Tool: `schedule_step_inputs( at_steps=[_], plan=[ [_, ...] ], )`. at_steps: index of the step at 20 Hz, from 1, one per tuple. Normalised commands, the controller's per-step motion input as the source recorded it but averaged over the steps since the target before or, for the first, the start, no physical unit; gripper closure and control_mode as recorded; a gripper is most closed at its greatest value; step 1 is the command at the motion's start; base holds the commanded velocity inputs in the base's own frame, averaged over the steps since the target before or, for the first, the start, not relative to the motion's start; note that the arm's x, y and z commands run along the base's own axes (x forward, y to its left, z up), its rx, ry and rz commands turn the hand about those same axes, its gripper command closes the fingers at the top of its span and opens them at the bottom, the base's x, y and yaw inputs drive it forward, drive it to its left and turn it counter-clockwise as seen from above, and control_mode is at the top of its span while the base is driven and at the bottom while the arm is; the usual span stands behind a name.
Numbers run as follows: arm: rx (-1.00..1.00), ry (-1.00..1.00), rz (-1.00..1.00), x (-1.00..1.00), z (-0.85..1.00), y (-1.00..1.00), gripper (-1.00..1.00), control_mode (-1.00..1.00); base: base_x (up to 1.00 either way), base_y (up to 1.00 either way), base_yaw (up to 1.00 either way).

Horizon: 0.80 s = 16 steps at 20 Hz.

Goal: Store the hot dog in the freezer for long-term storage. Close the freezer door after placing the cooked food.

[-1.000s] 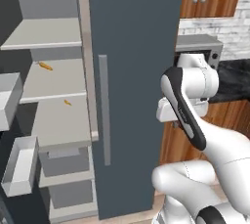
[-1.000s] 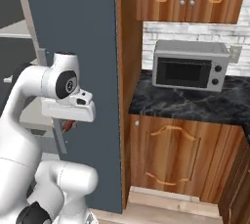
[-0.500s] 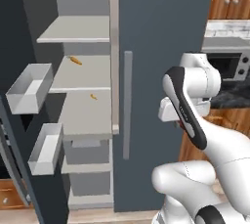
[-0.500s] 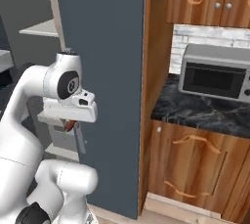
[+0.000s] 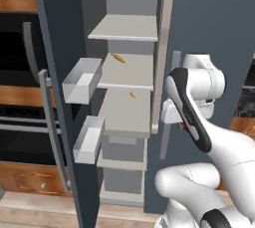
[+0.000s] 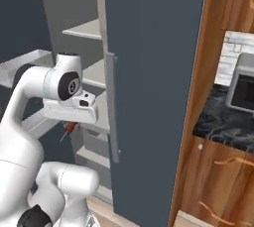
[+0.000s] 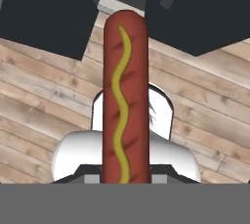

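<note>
My gripper (image 7: 125, 173) is shut on the hot dog (image 7: 125, 96), a reddish-brown sausage with a yellow mustard line that points down toward the wooden floor. In the right base view the hot dog (image 6: 70, 127) hangs as a small red stick under the gripper (image 6: 69, 130), which is held close to my white body. The freezer (image 5: 127, 72) stands open ahead, its pale grey shelves and drawers showing. Swung out to the left is the freezer door (image 5: 57, 48), with two grey bins (image 5: 82, 78) on its inner side. The gripper (image 5: 183, 125) hangs in front of the closed twin door.
The closed twin door (image 6: 154, 47) with its vertical bar handle (image 6: 113, 107) is right beside the arm. Small orange bits (image 5: 118, 58) lie on the freezer shelves. A black built-in oven (image 5: 15, 72) is left of the freezer door. A microwave (image 6: 242, 88) and dark counter (image 6: 223, 127) are at the right.
The whole picture has shifted right as the base drove left, bringing the open freezer toward the middle. The arm keeps its pose and the gripper stays shut on the hot dog.
</note>
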Motion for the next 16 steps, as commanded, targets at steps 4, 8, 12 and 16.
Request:
schedule_step_inputs(
  at_steps=[4,8,12,16],
  plan=[
    [0.0,0.0,0.0,0.0,0.0,0.0,1.0,1.0,0.47,0.16,0.33],
    [0.0,0.0,0.0,0.0,0.0,0.0,1.0,1.0,0.52,0.04,0.32],
    [0.0,0.0,0.0,0.0,0.0,0.0,1.0,1.0,0.59,0.0,0.27],
    [0.0,0.0,0.0,0.0,0.0,0.0,1.0,1.0,0.51,0.0,0.14]
  ],
)
